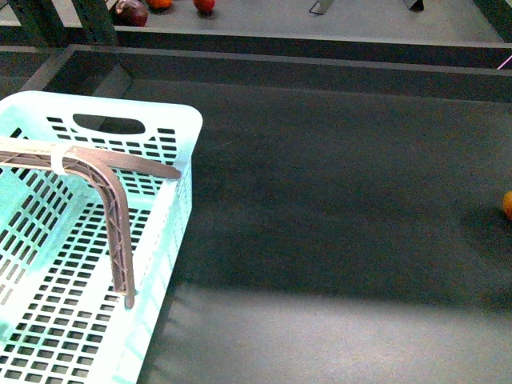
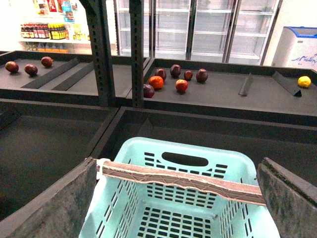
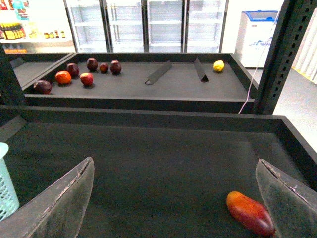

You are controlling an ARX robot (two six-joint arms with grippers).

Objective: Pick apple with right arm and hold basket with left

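Apple [image 3: 250, 213] beside one finger [image 3: 290, 198] of spread right gripper [image 3: 176, 201], left gripper [image 2: 176, 198] spread astride basket handle [image 2: 183, 179]

This is a grocery shop: tall glass-door fridges [image 2: 193, 25] stand behind, bottles [image 2: 47, 32] crowd a white shelf [image 2: 29, 40], loose fruit [image 2: 168, 82] lies in dark display trays [image 2: 223, 96], and a pale turquoise plastic shopping basket [image 2: 148, 145] sits near.

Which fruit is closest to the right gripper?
The long red-orange fruit alone in the near bin, beside the right gripper; the others all sit on the far shelf.
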